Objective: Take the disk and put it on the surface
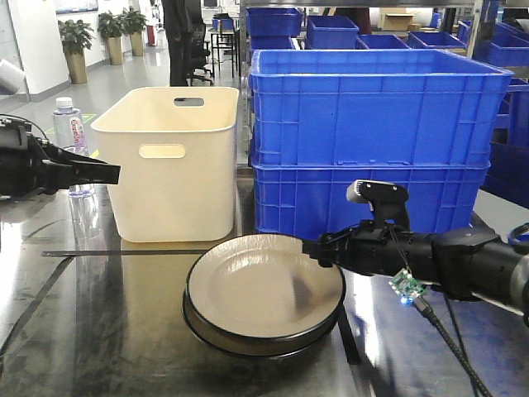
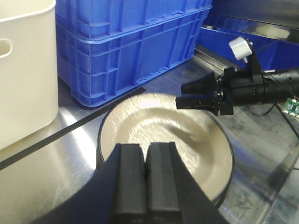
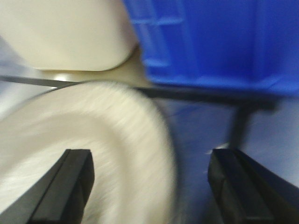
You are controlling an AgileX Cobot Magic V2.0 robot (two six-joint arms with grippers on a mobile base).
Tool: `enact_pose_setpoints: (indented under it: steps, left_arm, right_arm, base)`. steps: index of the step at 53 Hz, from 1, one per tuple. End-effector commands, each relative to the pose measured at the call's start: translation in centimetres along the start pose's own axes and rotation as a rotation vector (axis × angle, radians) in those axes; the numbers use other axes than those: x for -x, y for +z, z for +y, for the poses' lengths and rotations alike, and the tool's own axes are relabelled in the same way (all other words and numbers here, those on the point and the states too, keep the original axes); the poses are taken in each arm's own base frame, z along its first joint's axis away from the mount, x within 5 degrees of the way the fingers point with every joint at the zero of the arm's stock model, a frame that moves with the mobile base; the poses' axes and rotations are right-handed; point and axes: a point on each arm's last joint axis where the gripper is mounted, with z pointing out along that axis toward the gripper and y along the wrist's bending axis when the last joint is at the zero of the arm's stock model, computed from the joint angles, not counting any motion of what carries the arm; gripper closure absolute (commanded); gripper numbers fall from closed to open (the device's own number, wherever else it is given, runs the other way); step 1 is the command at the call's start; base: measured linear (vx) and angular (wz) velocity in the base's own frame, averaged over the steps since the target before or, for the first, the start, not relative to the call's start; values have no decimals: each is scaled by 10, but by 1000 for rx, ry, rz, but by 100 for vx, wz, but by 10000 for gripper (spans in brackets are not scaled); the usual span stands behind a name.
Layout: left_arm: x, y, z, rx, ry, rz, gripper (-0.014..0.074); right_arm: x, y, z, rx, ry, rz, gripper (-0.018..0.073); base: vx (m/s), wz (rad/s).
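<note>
**Disk rests on steel tabletop as right claw spreads over its rim**

Disk (image 1: 263,291), a cream plate-like round with a dark rim, lies flat on the glossy grey metal surface (image 1: 91,331), with a second dark rim showing beneath it as if stacked on another. The right gripper (image 1: 318,250) reaches in from the right with its fingers (image 2: 196,86) spread wide at the disk's far right edge; in the right wrist view one finger (image 3: 70,186) sits over the cream face and the other (image 3: 243,186) beyond the rim over bare table, so the edge lies between them. Neither finger touches the disk, as the gripper is well above it.

The left gripper (image 1: 111,174) hangs well to the left of the disk, above the table, its fingers pressed together with nothing between them (image 2: 145,186); from its wrist camera the disk lies just ahead and below.

Behind the disk, beyond the right claw's tips, stand stacked blue crates (image 1: 372,149); a cream plastic bin (image 1: 169,165) sits to their left, and a water bottle (image 1: 68,132) stands behind the left claw. A thin black tape line (image 1: 124,252) crosses the tabletop between bin and disk.
</note>
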Motion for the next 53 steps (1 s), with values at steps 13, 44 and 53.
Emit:
enact_pose_setpoints:
  steps: [13,44,53]
  left_arm:
    - [13,-16,-12,51,-70,-21,601]
    - [-85,-58,-2,665,-52,133,598]
    - [-115,-97,-52,709,39,-144,598]
  right_arm:
    - [72,-72,14,-154,-257,-248,32]
    - [54,-249,64,-134,-282,-418,568]
    - [11,-280,67,-150,-296,-416,568]
  base:
    - [0,0]
    - [0,0]
    - [0,0]
